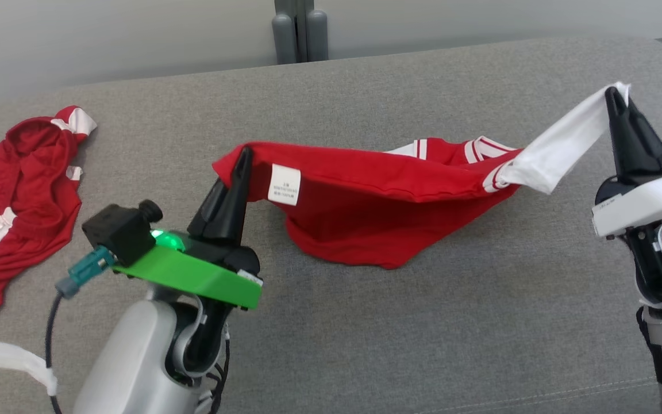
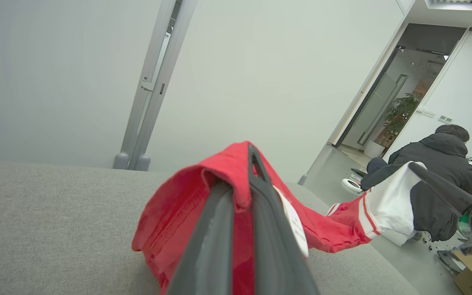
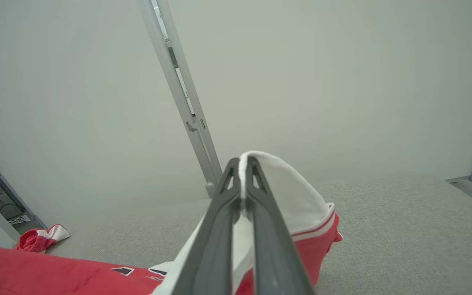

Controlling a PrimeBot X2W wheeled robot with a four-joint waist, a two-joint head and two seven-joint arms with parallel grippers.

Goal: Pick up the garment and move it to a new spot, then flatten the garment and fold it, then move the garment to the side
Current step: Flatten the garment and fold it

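Red-and-white jersey (image 1: pixel 377 195) slung above the grey cushion (image 1: pixel 423 322), belly sagging onto it, left gripper (image 1: pixel 244 152) clamped on its red corner, right gripper (image 1: pixel 612 95) clamped on its white sleeve (image 1: pixel 561 144); looks light, limp, probably slippery, so grip corners and hold it taut.

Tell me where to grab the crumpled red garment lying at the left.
Probably its white sleeve end, which sticks out at the far corner of the crumpled garment. Come from above on its right side, over the bare grey surface. The rest lies bunched in folds.
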